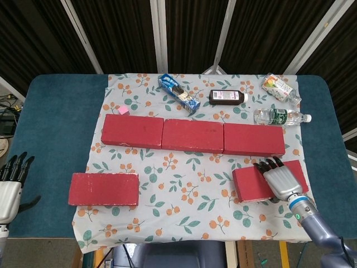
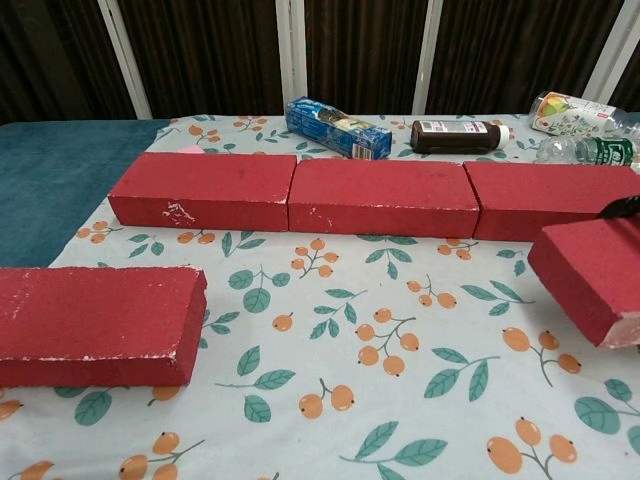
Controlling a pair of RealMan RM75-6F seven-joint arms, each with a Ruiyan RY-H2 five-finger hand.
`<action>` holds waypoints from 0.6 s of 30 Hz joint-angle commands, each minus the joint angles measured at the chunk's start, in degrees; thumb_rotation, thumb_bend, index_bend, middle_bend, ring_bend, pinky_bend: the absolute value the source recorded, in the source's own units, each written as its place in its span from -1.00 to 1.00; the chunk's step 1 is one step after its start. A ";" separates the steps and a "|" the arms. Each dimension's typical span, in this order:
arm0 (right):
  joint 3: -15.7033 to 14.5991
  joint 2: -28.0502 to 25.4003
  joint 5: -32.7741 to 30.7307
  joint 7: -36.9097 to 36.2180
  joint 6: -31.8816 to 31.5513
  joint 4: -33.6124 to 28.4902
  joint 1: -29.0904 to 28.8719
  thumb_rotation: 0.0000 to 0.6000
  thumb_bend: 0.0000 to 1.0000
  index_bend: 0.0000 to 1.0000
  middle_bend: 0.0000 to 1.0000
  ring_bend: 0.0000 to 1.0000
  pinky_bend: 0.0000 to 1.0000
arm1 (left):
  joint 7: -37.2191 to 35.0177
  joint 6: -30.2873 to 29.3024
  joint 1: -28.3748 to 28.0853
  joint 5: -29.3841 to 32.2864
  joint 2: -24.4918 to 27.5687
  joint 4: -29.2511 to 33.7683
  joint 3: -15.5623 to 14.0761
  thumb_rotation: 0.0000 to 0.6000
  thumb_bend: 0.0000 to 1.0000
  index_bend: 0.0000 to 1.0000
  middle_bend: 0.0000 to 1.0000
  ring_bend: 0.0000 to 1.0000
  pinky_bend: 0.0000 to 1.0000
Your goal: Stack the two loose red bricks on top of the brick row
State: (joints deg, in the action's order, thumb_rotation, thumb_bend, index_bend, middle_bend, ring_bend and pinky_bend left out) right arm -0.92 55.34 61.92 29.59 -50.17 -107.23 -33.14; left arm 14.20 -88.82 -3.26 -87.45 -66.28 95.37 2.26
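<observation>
Right hand [image 1: 283,180] grips our right loose brick [image 1: 262,183] from above, fingers wrapped over its far edge. In the chest view the brick [image 2: 592,275] looks tilted and maybe lifted off the cloth; we can't confirm clearance. It sits just in front of the right end of the brick row [image 1: 194,135], so the carry up onto the row should be short. Grip is around the brick's middle, likely to leave the left end free for landing.

Left hand [image 1: 10,187] hangs off the surface's left edge, fingers apart, holding nothing. Left loose brick [image 1: 104,189] lies flat on the cloth, well apart from the row, untouched.

Risk, we judge: even a near-centred hold could let the brick pivot.
</observation>
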 commanded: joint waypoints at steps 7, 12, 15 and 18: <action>5.00 -11.48 -5.96 -2.03 0.77 -10.11 -4.04 1.00 -0.59 -0.17 -0.31 -0.80 -1.00 | 0.31 0.12 -0.05 0.01 -0.11 0.14 -0.04 1.00 -1.00 -0.91 -1.00 -1.00 -0.67; 7.92 -12.78 -17.19 1.25 5.27 -12.67 -12.07 1.00 -0.59 -0.17 -0.31 -0.79 -1.00 | 0.31 0.21 -0.10 0.17 -0.11 0.13 0.04 1.00 -1.00 -0.91 -1.00 -1.00 -0.67; 8.86 -10.77 -24.86 2.95 6.74 -11.84 -17.28 1.00 -0.59 -0.17 -0.31 -0.79 -1.00 | 0.08 0.20 -0.15 0.28 -0.10 -0.06 0.18 1.00 -1.00 -0.91 -1.00 -1.00 -0.67; 8.95 -6.41 -33.52 6.18 6.25 -9.23 -23.73 1.00 -0.59 -0.17 -0.31 -0.79 -1.00 | -0.55 -0.20 -0.11 0.37 -0.07 -0.43 0.50 1.00 -1.00 -0.91 -1.00 -1.00 -0.67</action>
State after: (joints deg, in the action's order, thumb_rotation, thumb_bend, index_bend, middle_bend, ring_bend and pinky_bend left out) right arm 6.84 45.12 36.94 32.10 -45.05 -118.17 -49.76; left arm 13.81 -88.89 -3.39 -87.12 -66.36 95.06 2.65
